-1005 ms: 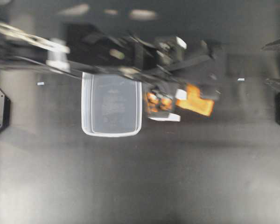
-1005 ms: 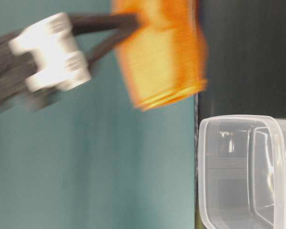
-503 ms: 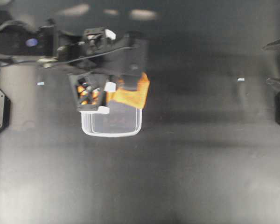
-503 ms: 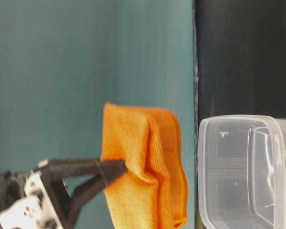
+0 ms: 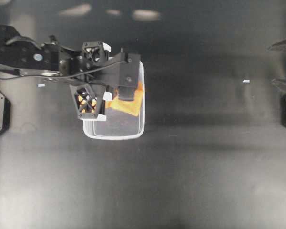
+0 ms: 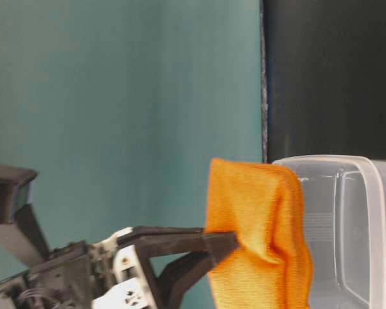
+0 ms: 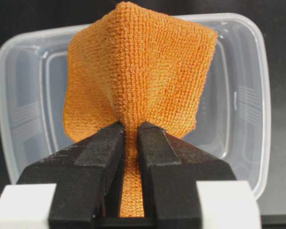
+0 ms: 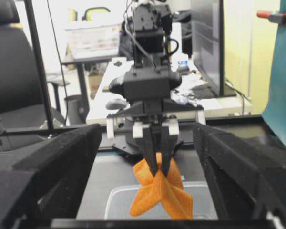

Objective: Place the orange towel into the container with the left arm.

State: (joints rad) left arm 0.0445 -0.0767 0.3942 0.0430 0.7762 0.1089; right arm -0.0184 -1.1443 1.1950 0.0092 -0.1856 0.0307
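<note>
The left claw (image 7: 131, 138) is clamped on a fold of the orange towel (image 7: 143, 76), which hangs above the open container (image 7: 250, 95) on the worktop (image 5: 205, 167). Lower until the cloth sits below the rim, centred, then release. The right wrist view shows the towel's bottom edge near rim level, a height that the overhead view cannot give. The right claw (image 8: 148, 191) stands wide apart, holding nothing.
</note>
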